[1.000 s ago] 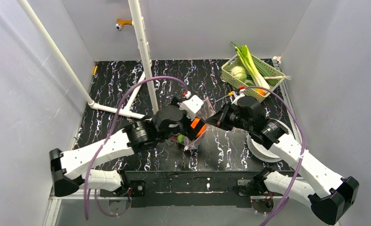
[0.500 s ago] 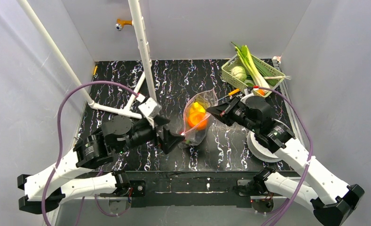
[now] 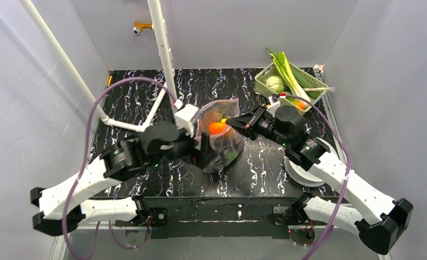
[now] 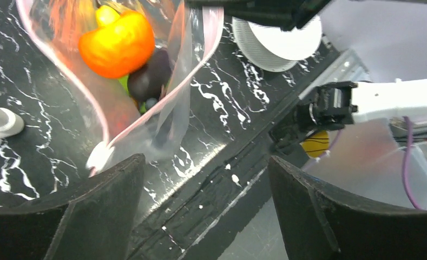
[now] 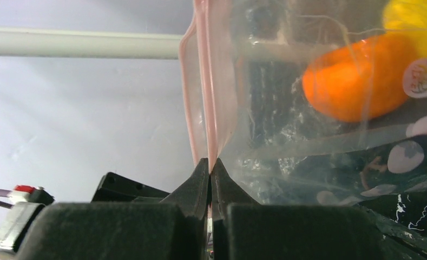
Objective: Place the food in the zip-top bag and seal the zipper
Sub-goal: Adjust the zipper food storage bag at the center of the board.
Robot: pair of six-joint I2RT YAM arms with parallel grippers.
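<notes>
Right gripper (image 5: 210, 162) is closed hard on the zipper (image 5: 204, 81), the pink strip rising straight out of its pinched fingers; the zip-top bag (image 3: 222, 142) hangs from that hold at mid-table, lower corner apparently resting on the black marbled table (image 3: 243, 81). Inside it: the round orange fruit (image 4: 116, 43), the yellow piece (image 4: 105, 13) above it, the smooth dark purple vegetable (image 4: 149, 76) beneath, a glimpse of green. Left gripper (image 4: 205, 168) stands wide open, nothing between its jaws, just short of the bag's near corner. Change noted: a second ago the left arm was right over the bag, then drew off toward the near left, and now it is back beside the bag; the bag meanwhile has stayed at about the same mid-table spot. Judgement: loading looks finished, mouth gapes unsealed, and the left gripper seems to be lining up for the zipper's free end
</notes>
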